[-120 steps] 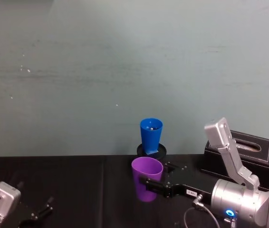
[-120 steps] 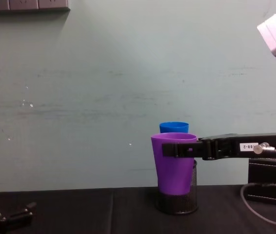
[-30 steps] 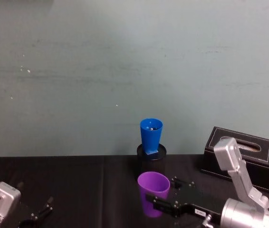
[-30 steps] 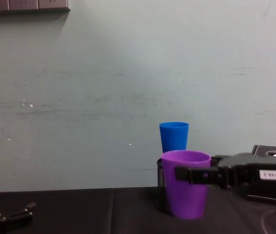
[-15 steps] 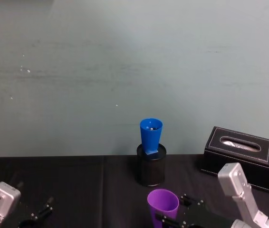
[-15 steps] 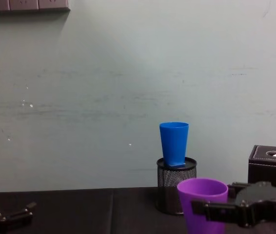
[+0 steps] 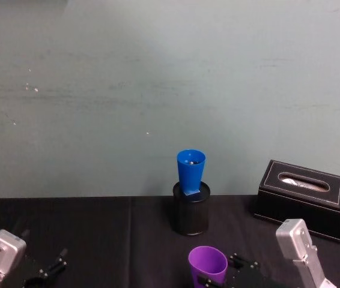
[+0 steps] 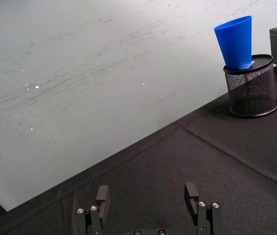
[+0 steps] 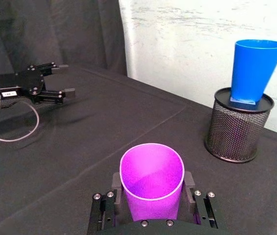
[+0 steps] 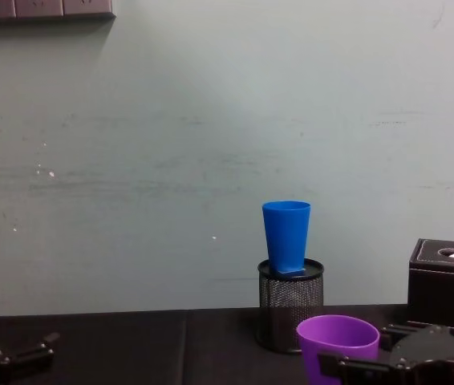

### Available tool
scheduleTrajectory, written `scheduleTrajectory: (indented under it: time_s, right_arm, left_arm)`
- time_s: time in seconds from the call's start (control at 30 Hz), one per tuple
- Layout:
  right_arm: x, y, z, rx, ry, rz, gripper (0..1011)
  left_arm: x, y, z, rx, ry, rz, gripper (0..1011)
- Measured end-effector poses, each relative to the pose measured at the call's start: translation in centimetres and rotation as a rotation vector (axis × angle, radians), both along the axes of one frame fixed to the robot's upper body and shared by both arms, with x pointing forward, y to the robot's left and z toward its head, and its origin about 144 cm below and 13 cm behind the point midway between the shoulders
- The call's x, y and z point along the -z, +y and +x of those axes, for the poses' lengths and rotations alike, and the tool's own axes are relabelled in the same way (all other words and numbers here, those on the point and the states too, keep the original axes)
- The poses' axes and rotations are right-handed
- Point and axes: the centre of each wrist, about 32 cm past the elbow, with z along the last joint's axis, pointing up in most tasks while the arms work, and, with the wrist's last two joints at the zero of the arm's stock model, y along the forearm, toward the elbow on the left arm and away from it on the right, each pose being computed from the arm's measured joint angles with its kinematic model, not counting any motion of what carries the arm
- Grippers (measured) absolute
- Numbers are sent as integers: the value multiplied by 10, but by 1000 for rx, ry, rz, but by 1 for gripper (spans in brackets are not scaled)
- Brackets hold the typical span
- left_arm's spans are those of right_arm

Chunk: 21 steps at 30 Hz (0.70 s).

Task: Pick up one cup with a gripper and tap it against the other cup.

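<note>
Well, purple cup (image 9: 151,183): pinched between the fingers of the right hand (image 9: 150,208), low at the near edge of the worktop (image 9: 80,127); in the head view its lower half is cut off by the frame edge, and in the chest view its base runs off the bottom.
Right hand: clamped on the cup's sides (the wrist view shows a finger pressed against each flank); in the head and chest views it is mostly cropped, so the grip is hard to read there.
Blue cup (image 10: 286,236): seated upright, slightly tilted, on the closed top of the black mesh pen holder (image 10: 290,305), well apart from the purple cup and farther back, toward the wall (image 10: 211,120).
Blue cup's base: in plain view, resting on the mesh holder's top.
Left hand (image 8: 148,215): resting low over the worktop at the robot's left, fingers spread with nothing between them; its wrist view shows this plainly, while the chest view catches a dark corner of it.
Black box (image 7: 305,195): on the right, behind the arm, cut off by the frame edge.
</note>
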Motion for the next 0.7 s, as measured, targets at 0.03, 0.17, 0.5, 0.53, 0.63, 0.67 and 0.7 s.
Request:
scheduleTrajectory:
  time_s: [0.03, 0.17, 0.5, 0.53, 0.63, 0.67, 0.7]
  right_arm:
    - [1, 0, 0, 2, -1, 2, 723]
    - [6, -1, 0, 11, -4, 19, 723]
    - [13, -1, 1, 15, 0, 35, 723]
    - [14, -1, 1, 15, 2, 35, 723]
    - [16, -1, 1, 17, 7, 35, 723]
    - [17, -1, 1, 17, 8, 35, 723]
    - [17, -2, 1, 18, 9, 35, 723]
  left_arm:
    - [0, 0, 0, 0, 0, 0, 1005]
    - [0, 0, 0, 0, 0, 0, 1005]
    - [0, 0, 0, 0, 0, 0, 1005]
    - [0, 0, 0, 0, 0, 0, 1005]
    - [0, 0, 0, 0, 0, 0, 1005]
    - [0, 0, 0, 0, 0, 0, 1005]
    - [0, 0, 0, 0, 0, 0, 1005]
